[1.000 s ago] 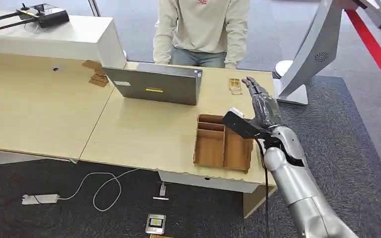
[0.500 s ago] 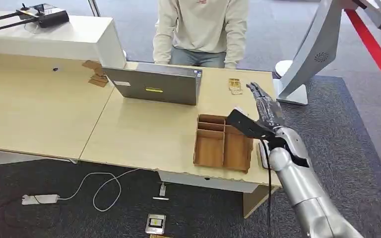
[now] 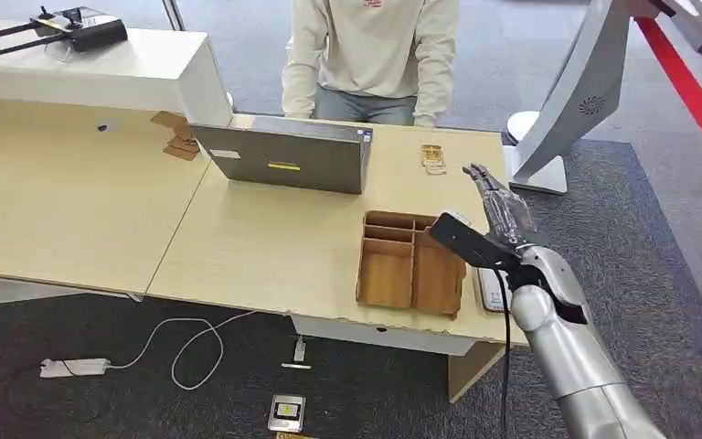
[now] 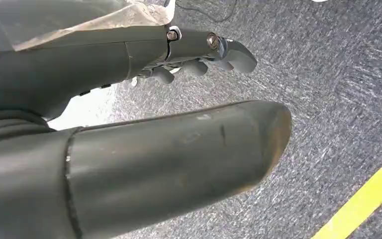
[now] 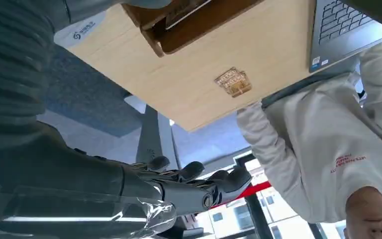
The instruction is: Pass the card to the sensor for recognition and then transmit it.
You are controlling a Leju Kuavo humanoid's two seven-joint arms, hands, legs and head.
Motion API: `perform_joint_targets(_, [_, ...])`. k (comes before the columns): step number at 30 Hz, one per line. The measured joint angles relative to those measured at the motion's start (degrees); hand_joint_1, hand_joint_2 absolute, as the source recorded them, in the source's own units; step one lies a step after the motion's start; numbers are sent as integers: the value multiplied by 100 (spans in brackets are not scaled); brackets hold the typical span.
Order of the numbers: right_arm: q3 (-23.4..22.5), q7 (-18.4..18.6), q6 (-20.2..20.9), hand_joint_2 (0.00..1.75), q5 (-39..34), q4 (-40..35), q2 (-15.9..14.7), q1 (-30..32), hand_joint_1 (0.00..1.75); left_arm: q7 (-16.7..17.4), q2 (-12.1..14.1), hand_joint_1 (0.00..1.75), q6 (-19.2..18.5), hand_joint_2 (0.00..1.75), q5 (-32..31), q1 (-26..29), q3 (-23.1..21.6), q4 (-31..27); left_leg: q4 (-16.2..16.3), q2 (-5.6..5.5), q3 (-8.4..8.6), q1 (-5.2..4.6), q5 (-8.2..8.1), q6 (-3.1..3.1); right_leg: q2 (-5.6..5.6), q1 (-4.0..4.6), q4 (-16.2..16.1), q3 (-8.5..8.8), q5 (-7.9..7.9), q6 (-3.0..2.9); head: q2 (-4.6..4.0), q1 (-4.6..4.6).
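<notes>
A small tan card-like piece (image 3: 433,159) lies flat near the far right of the wooden table (image 3: 265,247); the right wrist view shows it too (image 5: 234,82). A flat white pad with a blue logo (image 3: 488,291) (image 5: 79,31) lies at the table's right front corner, beside a brown wooden tray (image 3: 363,265). My right hand (image 3: 501,206) (image 5: 189,186) hovers over the table's right edge between the two, fingers stretched out and holding nothing. It is short of the tan piece. My left hand (image 4: 189,55) hangs over grey carpet, fingers loose and holding nothing.
A grey laptop (image 3: 283,160) stands open with its back to me, and a person in a cream sweatshirt (image 3: 370,55) stands behind it. A white curved stand (image 3: 576,101) rises off the table's right end. A power strip (image 3: 73,367) and a small device (image 3: 286,412) lie on the floor.
My right hand has drawn back toward me and slightly right, away from the tan piece and lower over the table's right edge. Nothing on the table moved.
</notes>
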Motion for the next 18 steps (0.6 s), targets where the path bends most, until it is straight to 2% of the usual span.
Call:
perform_joint_targets(12, [7,39,17,175,131,-170,15,35,0,7,0,0,-13,0,-92,-34,0,0,-1,0,-1,0,0,0,0,0,0,1,0,0,0,0])
perform_joint_targets(18, [28,-153,-149,175,321,31,166,-13,0,15,0,0,-31,0,-107,-67,0,0,-1,-1,-2,0,0,0,0,0,1,1,0,0,0,0])
